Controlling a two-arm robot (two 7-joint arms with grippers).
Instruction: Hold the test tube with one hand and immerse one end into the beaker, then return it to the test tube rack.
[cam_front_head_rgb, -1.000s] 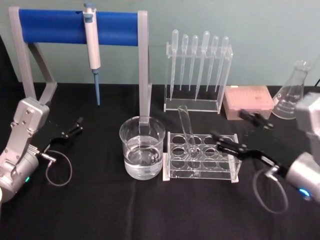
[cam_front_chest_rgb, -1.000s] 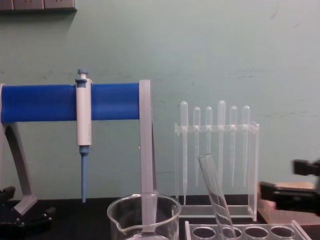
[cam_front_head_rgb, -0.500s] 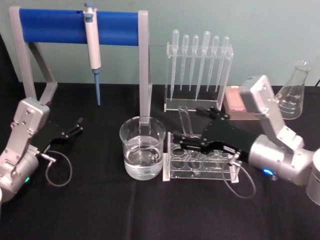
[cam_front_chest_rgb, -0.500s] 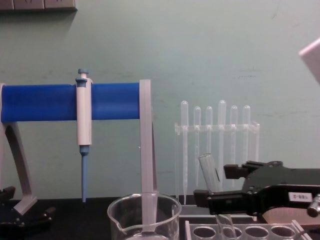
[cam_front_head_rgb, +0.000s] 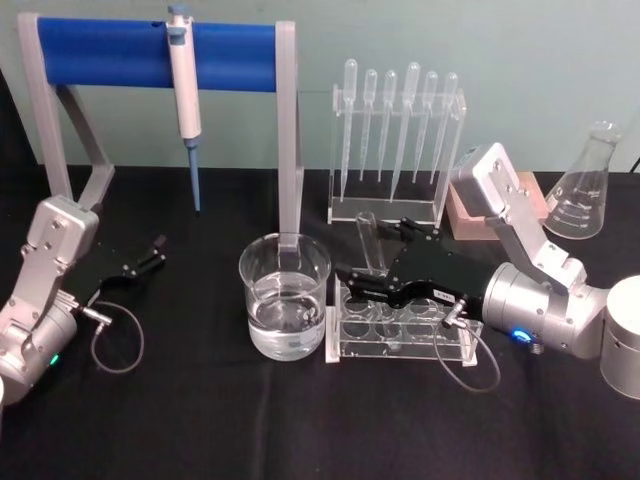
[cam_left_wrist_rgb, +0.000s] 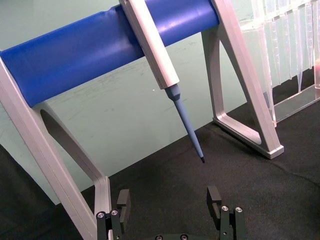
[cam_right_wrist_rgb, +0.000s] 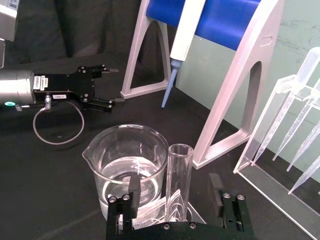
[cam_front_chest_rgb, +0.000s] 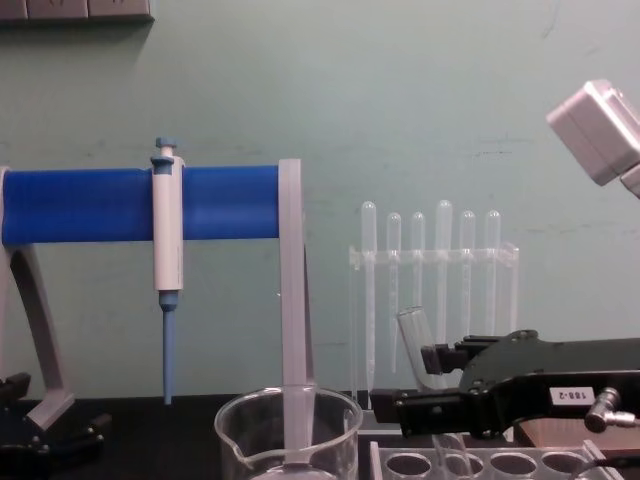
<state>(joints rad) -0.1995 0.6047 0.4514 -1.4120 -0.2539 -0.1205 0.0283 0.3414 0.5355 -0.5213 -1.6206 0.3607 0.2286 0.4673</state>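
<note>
1. Standing nearest on the black table (cam_front_head_rgb: 250, 420) is the beaker (cam_front_head_rgb: 285, 295), partly filled with clear liquid. The clear test tube rack (cam_front_head_rgb: 403, 343) is just beside it on the right.
2. The left gripper (cam_front_head_rgb: 153, 254) lies low at the table's left side, well apart from the glassware. Its fingers are spread with nothing between them.
3. The test tube (cam_front_head_rgb: 368, 236) stands in the rack toward the beaker end. It is tilted, with its open rim uppermost and leaning toward the beaker side. Which hole holds its round bottom cannot be told.
4. The right gripper (cam_right_wrist_rgb: 174, 187) reaches in from the right, above the rack, and is closing. Its fingers (cam_right_wrist_rgb: 134, 186) straddle the tube's upper part, one on each side, and the right wrist view shows a gap to the glass on both sides.
5. Behind the rack is a clear stand of thin plastic pipettes (cam_front_head_rgb: 395, 135).
6. Farther left is a grey frame with a blue bar (cam_front_head_rgb: 110, 52), from which a pipettor (cam_front_head_rgb: 183, 80) hangs.
7. A conical flask (cam_front_head_rgb: 582, 188) stands at the far right.
</note>
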